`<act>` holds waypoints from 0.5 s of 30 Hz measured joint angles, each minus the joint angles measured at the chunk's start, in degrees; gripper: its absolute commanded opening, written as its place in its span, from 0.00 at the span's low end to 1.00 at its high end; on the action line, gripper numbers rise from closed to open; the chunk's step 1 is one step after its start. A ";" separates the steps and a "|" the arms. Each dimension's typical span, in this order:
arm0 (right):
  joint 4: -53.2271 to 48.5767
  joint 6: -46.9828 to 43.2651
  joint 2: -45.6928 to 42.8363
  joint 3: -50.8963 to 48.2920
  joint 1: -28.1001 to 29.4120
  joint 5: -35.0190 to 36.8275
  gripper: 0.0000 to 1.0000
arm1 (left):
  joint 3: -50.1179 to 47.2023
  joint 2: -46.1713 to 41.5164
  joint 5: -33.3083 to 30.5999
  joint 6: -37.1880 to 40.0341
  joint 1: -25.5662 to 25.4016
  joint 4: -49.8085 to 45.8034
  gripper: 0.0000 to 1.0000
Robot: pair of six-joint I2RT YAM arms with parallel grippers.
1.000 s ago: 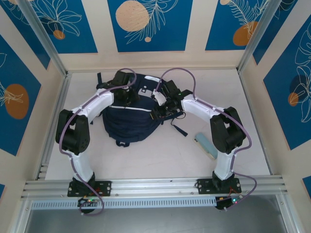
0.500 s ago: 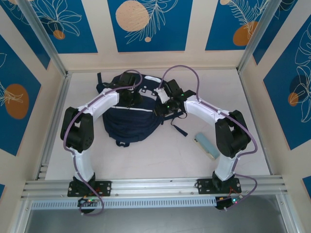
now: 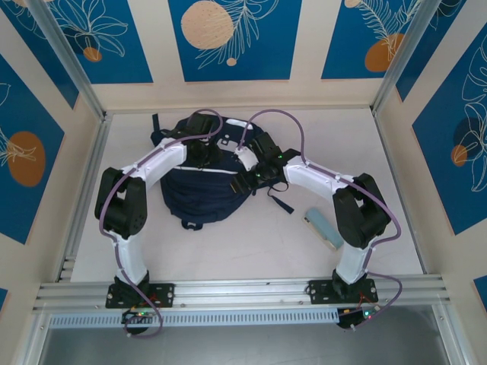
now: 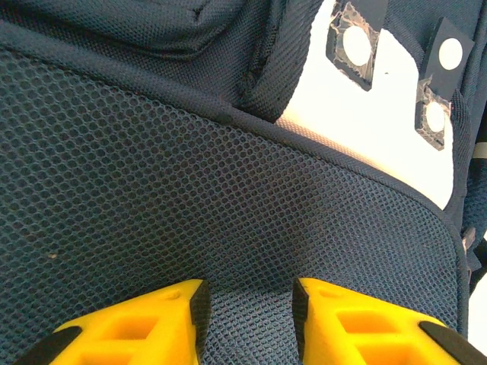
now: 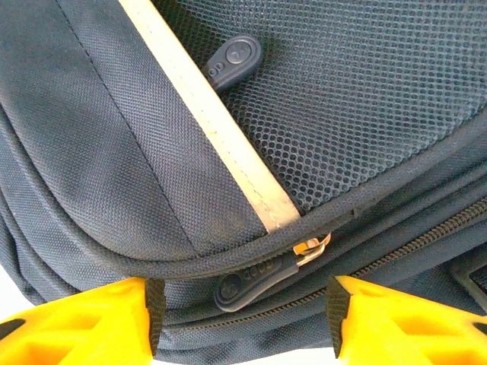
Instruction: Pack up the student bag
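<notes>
**On the far side of the table, a zip pull lying loose between open jaws**

On the far half of the table (image 3: 251,251), a little left of centre, the student bag (image 3: 202,194) lies flat with both arms reaching over it. Your right gripper (image 5: 243,327) stands wide, holding nothing; the zip pull (image 5: 251,283) lies just beyond its fingertips, under the end of the white stripe (image 5: 213,122).

That pull is small, rounded and lies flat against the fabric lip; if you close from here, you may pinch the seam or the lip instead, or take only the tip of the pull and lose it once you tug.

Your left gripper (image 4: 247,319) sits down on the mesh panel (image 4: 190,205) with its jaws narrowly apart; whether any mesh is pinched between them I cannot tell. If it has no real hold, a pull on the zip would likely drag the whole bag across the table rather than run the slider — soft fabric also bunches ahead of a slider and jams it.

Mind the pale blue item (image 3: 323,228) too; it lies well apart on the near right, outside the bag, and a sliding bag or a swinging right elbow could knock it.
</notes>
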 measured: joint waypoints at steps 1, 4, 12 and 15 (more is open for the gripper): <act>0.35 -0.81 0.13 -0.13 0.00 0.00 0.54 | 0.00 0.02 0.02 0.00 0.09 0.04 0.37; 2.38 -3.63 0.66 -1.01 -0.02 -0.17 0.50 | 0.00 0.11 0.04 0.15 0.42 0.11 0.37; 5.81 -8.37 0.76 -2.97 -1.90 -0.24 0.33 | 0.00 0.28 1.03 1.31 1.01 0.39 0.37; 6.23 -8.85 0.76 -2.95 -2.12 0.00 0.31 | 0.00 0.50 1.36 1.44 1.31 0.74 0.37</act>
